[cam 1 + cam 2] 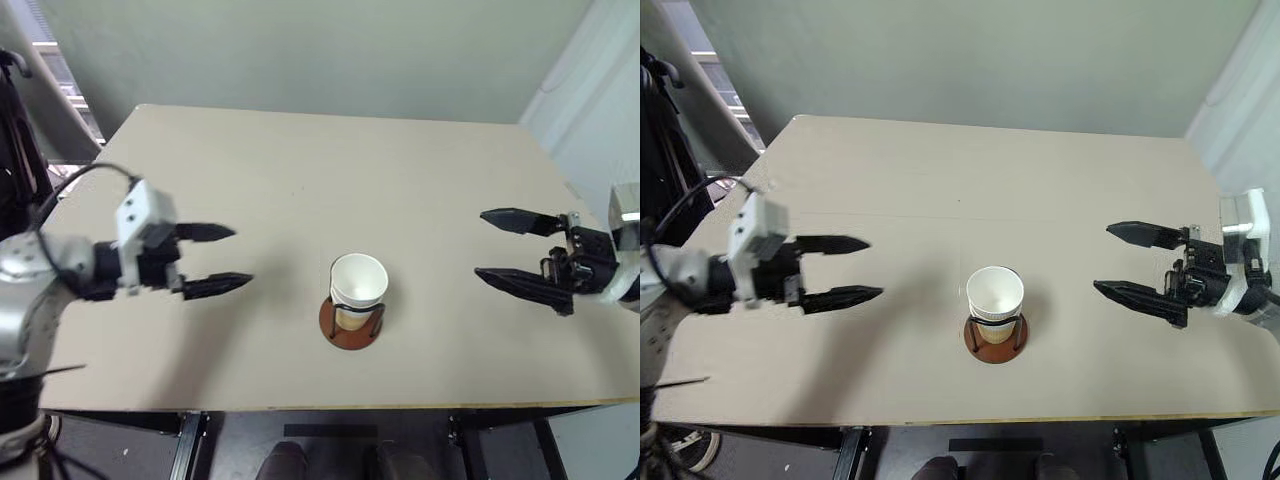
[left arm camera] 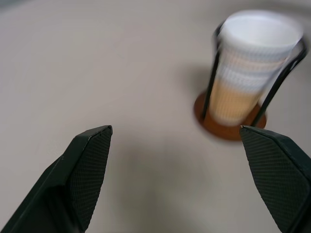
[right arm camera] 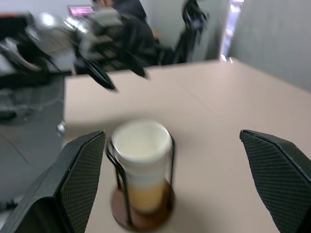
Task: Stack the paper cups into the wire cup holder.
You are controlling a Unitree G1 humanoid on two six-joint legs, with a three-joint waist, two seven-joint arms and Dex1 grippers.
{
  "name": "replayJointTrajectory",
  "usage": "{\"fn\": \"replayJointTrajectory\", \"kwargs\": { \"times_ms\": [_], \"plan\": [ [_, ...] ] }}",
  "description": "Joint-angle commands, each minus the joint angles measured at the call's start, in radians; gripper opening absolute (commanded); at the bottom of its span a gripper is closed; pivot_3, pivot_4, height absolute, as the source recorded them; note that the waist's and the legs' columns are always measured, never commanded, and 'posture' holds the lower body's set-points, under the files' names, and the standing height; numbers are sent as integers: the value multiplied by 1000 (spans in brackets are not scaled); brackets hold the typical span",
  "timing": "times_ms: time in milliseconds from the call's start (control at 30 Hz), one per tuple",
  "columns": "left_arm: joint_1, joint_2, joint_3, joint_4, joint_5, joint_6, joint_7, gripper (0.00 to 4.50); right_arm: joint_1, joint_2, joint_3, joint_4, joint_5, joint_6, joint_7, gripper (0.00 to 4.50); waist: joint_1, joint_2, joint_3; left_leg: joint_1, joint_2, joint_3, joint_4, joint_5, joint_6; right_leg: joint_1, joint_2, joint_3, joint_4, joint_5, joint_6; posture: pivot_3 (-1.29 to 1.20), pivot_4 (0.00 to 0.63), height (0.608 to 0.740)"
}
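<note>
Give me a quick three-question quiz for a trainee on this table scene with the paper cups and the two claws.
1. True or false: the left claw is shut on a cup.
2. Where do the paper cups sit? A) loose on the table B) nested inside the wire cup holder C) in the right claw
3. Fill in: both claws point toward the ____ from either side.

Key
1. False: it is open and holds nothing.
2. B: the stack stands between the wire arches on the round brown base.
3. Holder: it stands between the claws, near the table's front edge; neither claw touches it.
</note>
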Motion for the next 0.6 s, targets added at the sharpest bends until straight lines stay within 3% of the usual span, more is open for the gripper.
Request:
{"fn": "replayJointTrajectory", "kwargs": {
  "times_ms": [33, 333, 600],
  "plan": [
    [94, 29, 167, -1, -56, 25, -43, 4473, -12, -52, 5, 73, -60, -38, 84, 4500, 3, 0, 0, 0, 0, 0, 0, 0, 0, 0, 0, 0, 0, 0, -1, 0, 150, 740],
    [219, -103, 221, -105, -155, 57, 85, 4473, -47, -6, 35, 154, -113, -66, 97, 4500, 6, 0, 0, 1, 0, 5, 0, 0, 0, 0, 0, 1, 5, -2, -4, 0, 150, 740],
    [238, -88, 236, -98, -179, 46, 129, 4473, -57, -5, 31, 161, -113, -56, 91, 4500, 4, 0, 0, 1, 0, 7, 0, 0, -1, 0, 0, 0, 5, -2, -4, 0, 150, 740]
  ]
}}
